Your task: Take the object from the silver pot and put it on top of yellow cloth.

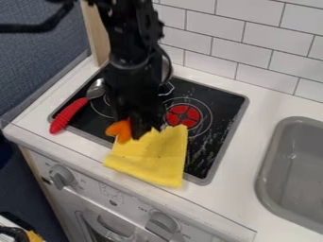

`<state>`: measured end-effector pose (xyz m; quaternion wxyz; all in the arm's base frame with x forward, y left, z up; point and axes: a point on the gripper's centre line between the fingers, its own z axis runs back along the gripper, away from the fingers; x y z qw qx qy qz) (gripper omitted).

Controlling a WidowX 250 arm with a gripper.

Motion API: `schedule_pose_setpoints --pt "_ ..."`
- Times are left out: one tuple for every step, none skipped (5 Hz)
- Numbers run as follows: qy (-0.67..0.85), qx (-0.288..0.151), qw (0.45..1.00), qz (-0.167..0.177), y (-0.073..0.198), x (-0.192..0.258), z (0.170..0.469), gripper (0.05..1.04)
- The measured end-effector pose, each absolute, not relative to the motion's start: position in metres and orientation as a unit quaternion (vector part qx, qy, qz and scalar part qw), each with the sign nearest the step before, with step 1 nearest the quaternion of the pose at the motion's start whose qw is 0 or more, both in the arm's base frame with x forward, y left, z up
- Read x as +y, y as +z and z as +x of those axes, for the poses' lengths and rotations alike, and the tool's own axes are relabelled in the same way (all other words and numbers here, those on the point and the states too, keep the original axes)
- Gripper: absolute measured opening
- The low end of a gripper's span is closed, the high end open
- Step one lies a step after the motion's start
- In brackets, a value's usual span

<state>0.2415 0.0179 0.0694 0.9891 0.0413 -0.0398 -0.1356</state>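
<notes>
Stovetop edge [200, 180] partly under yellow cloth [150, 158]

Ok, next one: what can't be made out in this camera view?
In the camera view:
- Silver pot: mostly hidden behind the arm.
- Orange object: right side hidden by the gripper; gripped or resting on the yellow cloth, I can't tell.
- Sink: cut off by the right edge.
</notes>
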Motion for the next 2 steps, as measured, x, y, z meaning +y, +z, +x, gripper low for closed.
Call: schedule_pose_setpoints --pt "-0.137 -0.018 0.989 0.047 0.051 0.021 0.239 0.412" --pt "-0.143 -0.005 0.989 0.044 0.038 0.019 0.236 0.495"
